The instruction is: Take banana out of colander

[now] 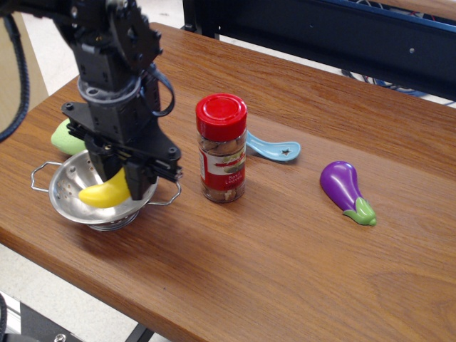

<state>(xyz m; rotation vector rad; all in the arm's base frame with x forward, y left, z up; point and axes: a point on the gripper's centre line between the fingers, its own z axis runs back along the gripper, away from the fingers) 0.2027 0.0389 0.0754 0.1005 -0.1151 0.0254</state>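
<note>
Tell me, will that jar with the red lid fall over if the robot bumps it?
Probably, if bumped high: the jar stands tall on a narrow base, so a knock near its red lid could tip it. Once down, its round body would likely roll. It looks partly full, which may steady it somewhat.

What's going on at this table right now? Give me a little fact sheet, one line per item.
hand: black, closed on the banana, above the colander
banana: yellow, held at one end, still inside the bowl
colander: shiny steel, sitting at the table's left front, nothing else seen inside
jar: red lid, upright, just right of the colander
spoon: light blue, lying behind the jar
eggplant: purple toy, lying alone at the right
green toy: partly hidden behind the arm
table: brown wood
</note>
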